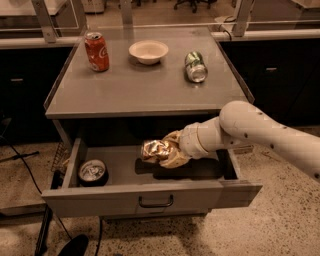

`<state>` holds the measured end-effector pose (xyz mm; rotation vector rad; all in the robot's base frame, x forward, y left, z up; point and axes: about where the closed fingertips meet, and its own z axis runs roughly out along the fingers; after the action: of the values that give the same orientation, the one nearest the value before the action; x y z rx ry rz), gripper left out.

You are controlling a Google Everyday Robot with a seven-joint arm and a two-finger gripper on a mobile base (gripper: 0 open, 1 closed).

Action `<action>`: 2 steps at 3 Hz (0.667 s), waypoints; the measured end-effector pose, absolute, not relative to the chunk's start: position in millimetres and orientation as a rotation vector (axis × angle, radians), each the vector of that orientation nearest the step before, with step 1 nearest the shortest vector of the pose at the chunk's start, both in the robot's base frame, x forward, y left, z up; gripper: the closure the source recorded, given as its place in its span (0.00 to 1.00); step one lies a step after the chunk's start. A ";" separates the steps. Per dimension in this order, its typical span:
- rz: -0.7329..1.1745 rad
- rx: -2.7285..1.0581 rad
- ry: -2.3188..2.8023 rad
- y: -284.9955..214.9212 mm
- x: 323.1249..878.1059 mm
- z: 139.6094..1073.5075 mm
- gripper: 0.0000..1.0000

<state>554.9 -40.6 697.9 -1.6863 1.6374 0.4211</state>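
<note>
The single arm (270, 135) comes in from the right edge. Its white, rounded link, dotted with small dark marks, slopes up and leftward to a bulbous elbow (239, 119). From there a shorter white wrist (200, 141) with a ringed cuff runs almost level to the left. At its tip the end effector (164, 152) sits within the open drawer (150, 192), below the front edge of the desk (140, 90), and points left. Its tan fingers (175, 159) are closed around a crumpled bag (154, 148), gripping it from the right side.

Office lab, chair bases (188, 4), terrazzo floor (280, 222) (gripper (162, 153) holds bag (150, 148) over drawer (150, 189))
</note>
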 end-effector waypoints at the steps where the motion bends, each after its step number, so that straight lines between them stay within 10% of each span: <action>1: 0.395 -1.703 1.661 -41.9 557.4 675.8 1.00; 2: 0.368 -1.739 1.683 -42.1 556.9 656.4 1.00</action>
<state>556.9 -42.1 656.4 -1.7390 1.6827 0.3676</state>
